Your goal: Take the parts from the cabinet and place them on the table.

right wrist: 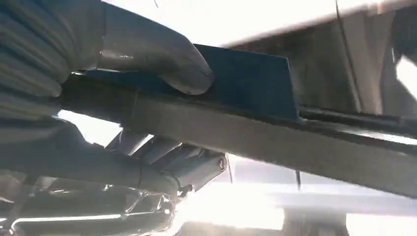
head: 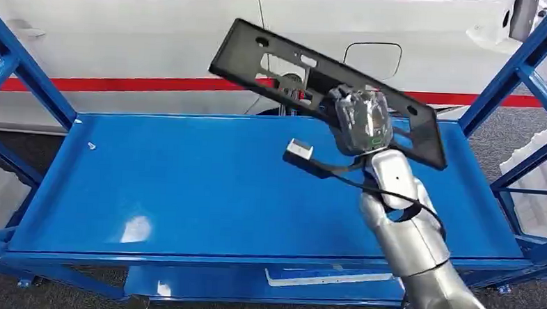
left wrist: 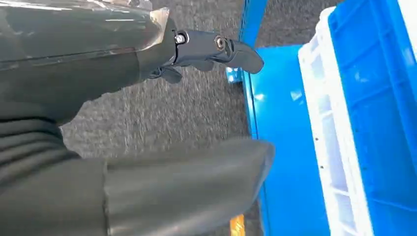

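Note:
A long flat black plastic part (head: pixel 250 59) with cut-outs and holes hangs tilted above the blue cabinet shelf (head: pixel 186 185). My right hand (head: pixel 361 120) grips it near its middle. In the right wrist view the thumb (right wrist: pixel 157 54) presses on one face of the black part (right wrist: pixel 246 132), and dark fingers (right wrist: pixel 187 164) curl against the other face. My left hand (left wrist: pixel 98 69) hangs over grey carpet beside the rack, its dark fingers (left wrist: pixel 216 49) and thumb apart with nothing between them.
Blue rack posts (head: pixel 518 68) stand at both sides of the shelf, with a white car body and a red barrier belt behind it. A lower blue shelf (head: pixel 251 282) lies beneath. A blue crate (left wrist: pixel 373 98) and a white crate (left wrist: pixel 324 123) sit beside my left hand.

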{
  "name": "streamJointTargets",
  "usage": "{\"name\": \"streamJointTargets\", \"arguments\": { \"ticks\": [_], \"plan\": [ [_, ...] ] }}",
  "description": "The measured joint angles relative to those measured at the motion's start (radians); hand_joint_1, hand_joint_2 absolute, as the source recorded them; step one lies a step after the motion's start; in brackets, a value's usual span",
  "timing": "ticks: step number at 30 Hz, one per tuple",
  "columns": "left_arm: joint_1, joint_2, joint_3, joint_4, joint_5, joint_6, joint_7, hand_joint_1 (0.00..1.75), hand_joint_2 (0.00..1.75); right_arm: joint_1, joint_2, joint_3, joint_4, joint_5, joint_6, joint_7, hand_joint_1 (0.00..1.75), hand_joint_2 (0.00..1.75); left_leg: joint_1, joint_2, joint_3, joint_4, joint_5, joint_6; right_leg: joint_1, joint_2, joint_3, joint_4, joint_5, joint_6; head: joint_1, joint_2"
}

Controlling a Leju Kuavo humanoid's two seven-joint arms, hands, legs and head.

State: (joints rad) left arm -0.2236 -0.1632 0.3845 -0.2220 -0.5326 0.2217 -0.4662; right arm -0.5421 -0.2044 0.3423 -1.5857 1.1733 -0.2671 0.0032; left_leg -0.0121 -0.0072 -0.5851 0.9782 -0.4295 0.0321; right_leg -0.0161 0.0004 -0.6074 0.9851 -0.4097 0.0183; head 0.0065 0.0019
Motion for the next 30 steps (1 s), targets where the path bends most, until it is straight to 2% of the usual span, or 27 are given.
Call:
{"name": "streamJointTargets", "arguments": {
  "ticks": [4, 9, 13, 23, 29, 30],
  "plan": [
    [0.0, -0.008, 0.013, 0.0, 0.005, -0.013, 0.0, 0.0, 1.75, -0.177, -0.042, -0.035, -0.029, -0.121, 0.053, -0.038, 1.75, 1.75, -0.001, 0.0, 0.0, 0.0, 0.0, 0.0, 0.0, 0.0, 0.0, 0.0, 0.0, 0.0, 0.0, 0.0],
    [0.001, -0.013, 0.032, 0.0, 0.01, -0.023, 0.0, 0.0, 1.75, -0.274, -0.068, -0.03, -0.034, -0.158, 0.065, -0.04, 1.75, 1.75, -0.001, 0.0, 0.0, 0.001, 0.0, 0.0, 0.0, 0.0, 0.0, 0.0, 0.0, 0.0, 0.0, 0.0],
    [0.001, -0.014, 0.036, 0.0, -0.015, -0.006, 0.023, 0.0, 1.75, -0.279, -0.087, -0.018, -0.035, -0.16, 0.039, -0.023, 1.75, 1.75, 0.0, 0.0, 0.0, 0.001, 0.0, 0.001, 0.0, 0.0, 0.0, 0.0, 0.0, 0.0, 0.0, 0.0],
    [0.001, -0.015, 0.036, 0.0, -0.028, 0.001, 0.027, 0.0, 1.75, -0.274, -0.094, -0.014, -0.035, -0.162, 0.027, -0.02, 1.75, 1.75, 0.0, 0.0, 0.0, 0.001, 0.0, 0.001, 0.0, 0.0, 0.0, 0.0, 0.0, 0.0, 0.0, 0.0],
    [0.001, -0.017, 0.035, 0.0, -0.043, -0.01, 0.027, 0.0, 1.75, -0.205, -0.117, 0.018, -0.035, -0.156, -0.024, -0.021, 1.75, 1.75, 0.0, 0.0, 0.0, 0.001, 0.0, 0.001, 0.0, 0.0, 0.0, 0.0, 0.0, 0.0, 0.0, 0.0],
    [0.001, -0.018, 0.034, 0.0, -0.055, -0.015, 0.05, 0.0, 1.75, -0.205, -0.117, 0.019, -0.035, -0.181, -0.022, -0.022, 1.75, 1.75, -0.001, 0.0, -0.001, 0.004, -0.002, 0.003, -0.002, 0.0, 0.0, 0.0, 0.0, 0.001, 0.0, 0.0]
  ]
}}
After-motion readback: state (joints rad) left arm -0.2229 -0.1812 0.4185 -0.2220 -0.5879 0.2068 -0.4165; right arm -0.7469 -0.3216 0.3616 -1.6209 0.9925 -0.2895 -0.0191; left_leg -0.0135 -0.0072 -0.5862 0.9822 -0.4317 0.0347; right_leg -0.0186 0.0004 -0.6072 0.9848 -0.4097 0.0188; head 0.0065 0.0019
